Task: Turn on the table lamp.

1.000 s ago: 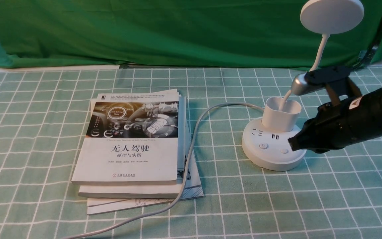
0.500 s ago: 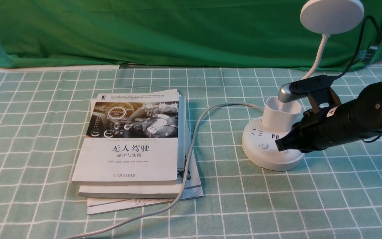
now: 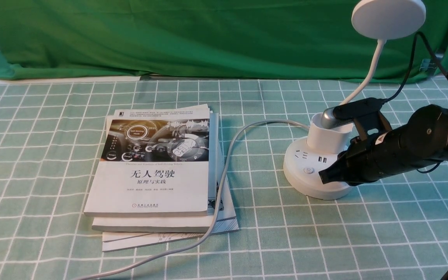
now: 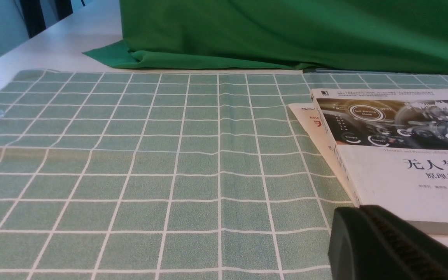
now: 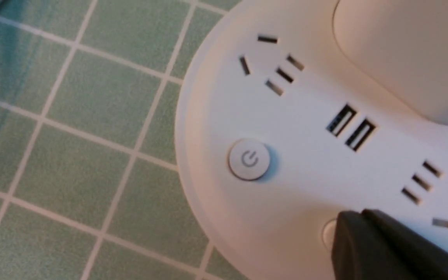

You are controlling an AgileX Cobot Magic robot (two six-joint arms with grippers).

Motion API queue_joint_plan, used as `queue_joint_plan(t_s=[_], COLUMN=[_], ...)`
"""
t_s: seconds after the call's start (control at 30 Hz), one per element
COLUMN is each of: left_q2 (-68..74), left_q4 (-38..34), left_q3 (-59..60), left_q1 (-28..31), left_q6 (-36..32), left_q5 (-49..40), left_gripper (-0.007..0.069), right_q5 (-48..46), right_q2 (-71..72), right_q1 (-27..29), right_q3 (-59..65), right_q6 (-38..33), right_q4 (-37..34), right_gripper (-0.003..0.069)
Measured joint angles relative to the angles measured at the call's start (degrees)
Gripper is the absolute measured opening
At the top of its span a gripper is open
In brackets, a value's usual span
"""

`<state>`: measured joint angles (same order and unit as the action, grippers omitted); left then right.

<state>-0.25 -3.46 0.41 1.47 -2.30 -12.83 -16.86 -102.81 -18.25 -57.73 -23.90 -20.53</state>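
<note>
The table lamp stands at the right of the checked surface. The right tool, tips drawn together, covers the smaller button on its base, beside the power button. Books lie well left. The left tool is shut.

Right jaws farther left over table lamp base.

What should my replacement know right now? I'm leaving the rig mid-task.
Left gripper: looks shut, idle by the book stack.
Right gripper: looks shut, tip over the base of the table lamp, covering part of the smaller button; contact unclear. The power button sits uncovered beside it.
Done: reach to the base. Left: press the switch; lamp head shows no glow.
</note>
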Motion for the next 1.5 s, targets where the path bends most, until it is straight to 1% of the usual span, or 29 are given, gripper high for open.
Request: queue_joint_plan(t_s=[0.63,0.77,0.8,0.9,1.0,1.17,1.23,1.37,1.43,1.5], left_q2=[0.00,0.00,0.00,0.00,0.00,0.00,0.00,0.00,0.00,0.00], left_q4=[0.12,0.12,0.12,0.12,0.12,0.12,0.12,0.12,0.12,0.15], left_q3=[0.00,0.00,0.00,0.00,0.00,0.00,0.00,0.00,0.00,0.00], left_q1=[0.00,0.00,0.00,0.00,0.00,0.00,0.00,0.00,0.00,0.00], left_q6=[0.00,0.00,0.00,0.00,0.00,0.00,0.00,0.00,0.00,0.00], left_q5=[0.00,0.00,0.00,0.00,0.00,0.00,0.00,0.00,0.00,0.00], left_gripper=[0.0021,0.0021,0.0021,0.0021,0.0021,0.0021,0.0021,0.0021,0.0021,0.0021], right_q5=[2.62,1.34,-0.48,-4.38,-3.82,1.47,2.40,8.98,10.81,13.24], right_q2=[-3.47,-1.83,-0.65,4.68,12.48,27.88,30.66,43.90,48.27,55.81], right_q1=[0.00,0.00,0.00,0.00,0.00,0.00,0.00,0.00,0.00,0.00], right_q3=[-1.73,-1.56,-1.03,0.69,2.04,9.63,11.64,22.08,24.46,28.51], right_q6=[0.13,0.97,1.45,1.75,1.87,3.14,3.35,3.58,3.58,4.37], right_q4=[-1.21,-1.25,-1.02,-0.57,-0.38,-0.23,-0.19,-0.10,-0.11,-0.04], right_gripper=[0.0041,0.0041,0.0041,0.0041,0.0043,0.0048,0.0049,0.0057,0.0056,0.0056])
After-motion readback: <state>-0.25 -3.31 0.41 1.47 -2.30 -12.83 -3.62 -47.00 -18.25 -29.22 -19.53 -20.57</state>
